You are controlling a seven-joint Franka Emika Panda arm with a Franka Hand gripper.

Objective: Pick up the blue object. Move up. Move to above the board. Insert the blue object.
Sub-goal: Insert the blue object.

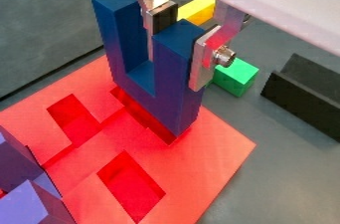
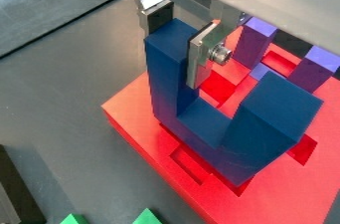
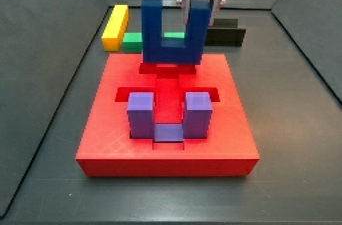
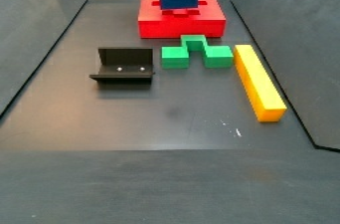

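Observation:
The blue object [image 1: 153,69] is a dark blue U-shaped block held upright with its prongs up. Its base hangs just above a cut-out at one end of the red board [image 1: 213,153], as both wrist views show [image 2: 200,104]. In a side view it is over the board's far end [image 3: 174,44]. My gripper [image 1: 184,41] comes down from above and is shut on one prong, with a silver finger on each side of it. The grip also shows in a wrist view [image 2: 180,37] and in a side view [image 3: 198,4].
A purple U-shaped block [image 3: 167,114] sits in the board's [image 3: 167,147] near recess. Beyond the board lie a green block [image 4: 197,52], a long yellow bar [image 4: 256,81] and the dark fixture [image 4: 122,66]. Dark walls enclose the floor.

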